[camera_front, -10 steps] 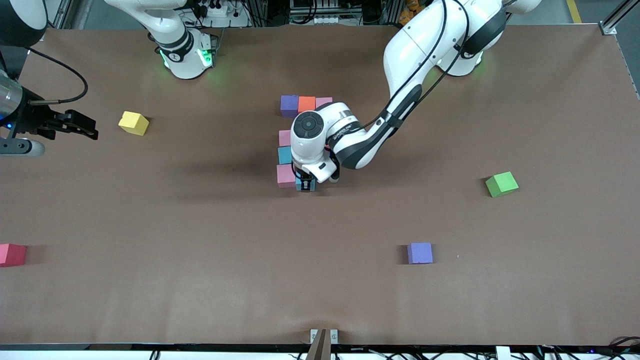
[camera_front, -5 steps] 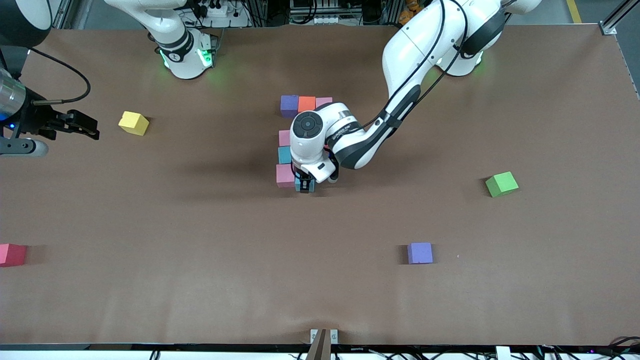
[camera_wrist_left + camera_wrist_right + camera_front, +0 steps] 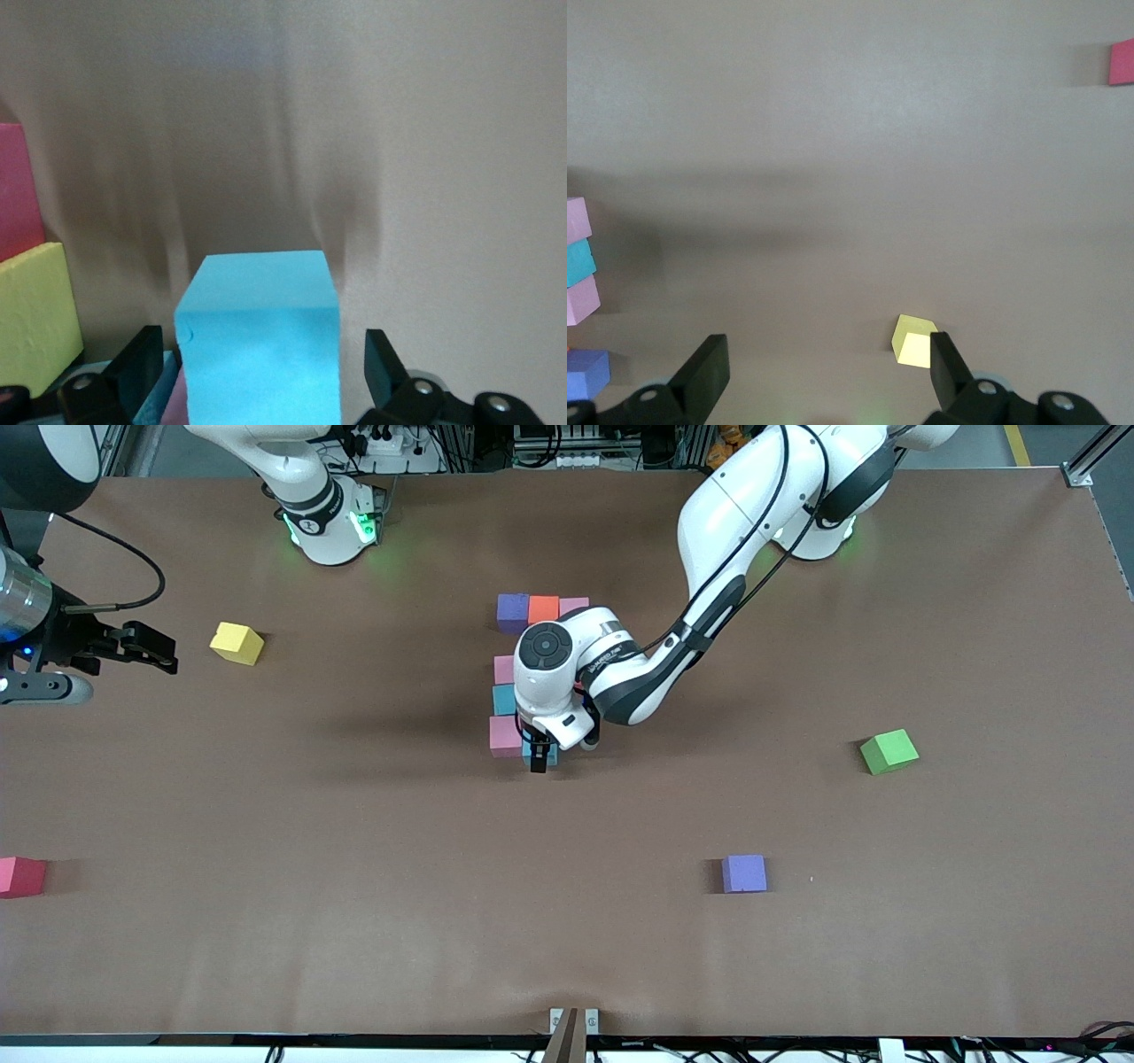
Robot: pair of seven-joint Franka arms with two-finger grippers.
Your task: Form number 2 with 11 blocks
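My left gripper [image 3: 539,757] stands open round a light blue block [image 3: 550,755] that rests on the table beside a pink block [image 3: 506,735]. In the left wrist view that light blue block [image 3: 259,336] has a gap to each finger. A column of pink [image 3: 504,669], light blue [image 3: 504,700] and pink blocks runs up to a row of purple [image 3: 512,612], orange [image 3: 543,608] and pink [image 3: 574,605] blocks. My left arm hides what lies between. My right gripper [image 3: 149,651] hangs open over the right arm's end of the table, beside the yellow block [image 3: 236,643].
A red block [image 3: 21,876] lies at the table edge at the right arm's end. A lone purple block [image 3: 743,873] sits nearer the front camera, and a green cube [image 3: 889,751] lies toward the left arm's end. The right wrist view shows the yellow block [image 3: 914,341].
My left gripper's fingers have spread apart and let go of the light blue block, which stays beside the pink one. The right gripper has drifted very slightly.
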